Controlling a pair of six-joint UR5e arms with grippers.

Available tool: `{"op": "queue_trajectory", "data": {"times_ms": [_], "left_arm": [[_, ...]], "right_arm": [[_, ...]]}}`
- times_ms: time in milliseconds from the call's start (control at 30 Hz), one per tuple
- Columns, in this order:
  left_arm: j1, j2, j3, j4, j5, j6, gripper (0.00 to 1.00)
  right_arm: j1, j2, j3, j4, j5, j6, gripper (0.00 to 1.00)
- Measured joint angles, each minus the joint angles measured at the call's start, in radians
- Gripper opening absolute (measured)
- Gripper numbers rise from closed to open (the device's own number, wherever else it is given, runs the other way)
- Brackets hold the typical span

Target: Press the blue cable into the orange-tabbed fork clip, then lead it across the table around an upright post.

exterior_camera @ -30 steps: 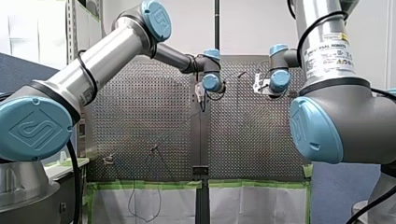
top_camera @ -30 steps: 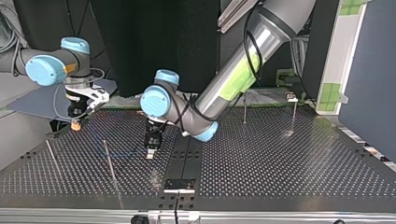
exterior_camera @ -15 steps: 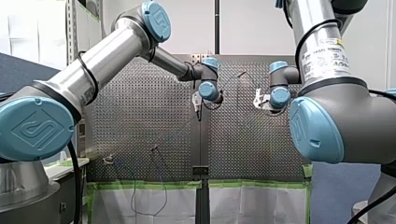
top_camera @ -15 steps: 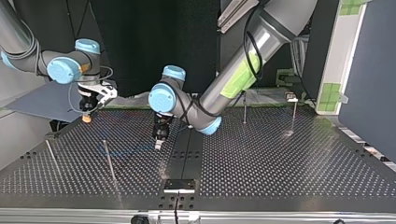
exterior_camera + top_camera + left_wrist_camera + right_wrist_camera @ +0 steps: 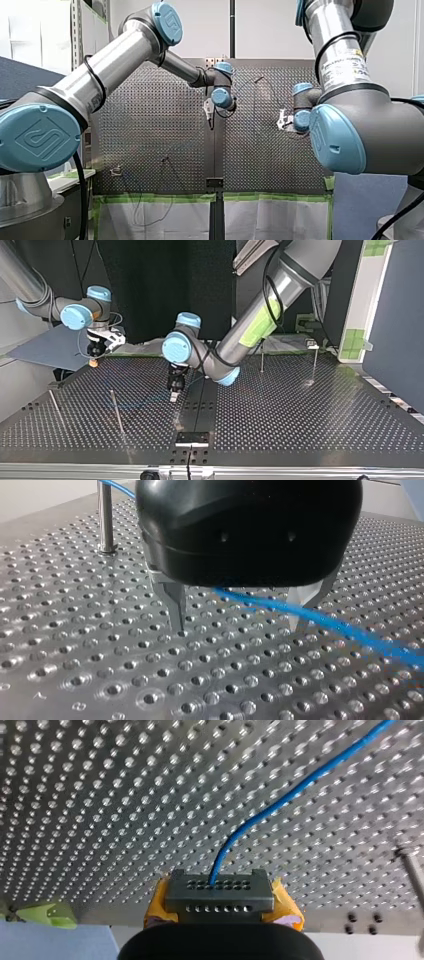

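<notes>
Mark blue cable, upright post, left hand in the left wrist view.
blue cable (image 5: 320,621): left wrist view, stretch just past the fingers.
upright post (image 5: 104,517): left wrist view, middle of its shaft.
left hand (image 5: 239,626): left wrist view, midway between its open fingertips.

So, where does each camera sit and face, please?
Front: behind the arms, facing over the table; both arms show.
Top: across the table, facing the arms, which enter from above.
Left wrist: on my left arm, looking past the open left gripper at the cable.
Right wrist: on my right arm; the right gripper holds the cable both wrist views share.
</notes>
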Motion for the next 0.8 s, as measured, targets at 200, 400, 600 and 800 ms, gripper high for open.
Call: {"op": "queue_trajectory", "data": {"times_ms": [200,400,600,800], "left_arm": [[0.007,0.0,0.0,0.0,0.0,-0.001,1.0],[0.01,0.001,0.0,0.0,0.004,-0.003,1.0],[0.011,0.001,0.0,-0.002,0.006,-0.004,1.0],[0.012,0.001,0.0,-0.004,0.005,-0.004,1.0]], "right_arm": [[-0.019,0.027,0.0,-0.022,0.0,0.001,0.0],[-0.033,0.063,0.0,-0.04,0.001,-0.001,0.0],[-0.046,0.084,0.0,-0.068,0.0,-0.007,0.0],[-0.056,0.117,0.0,-0.09,0.0,-0.015,0.0]]}}
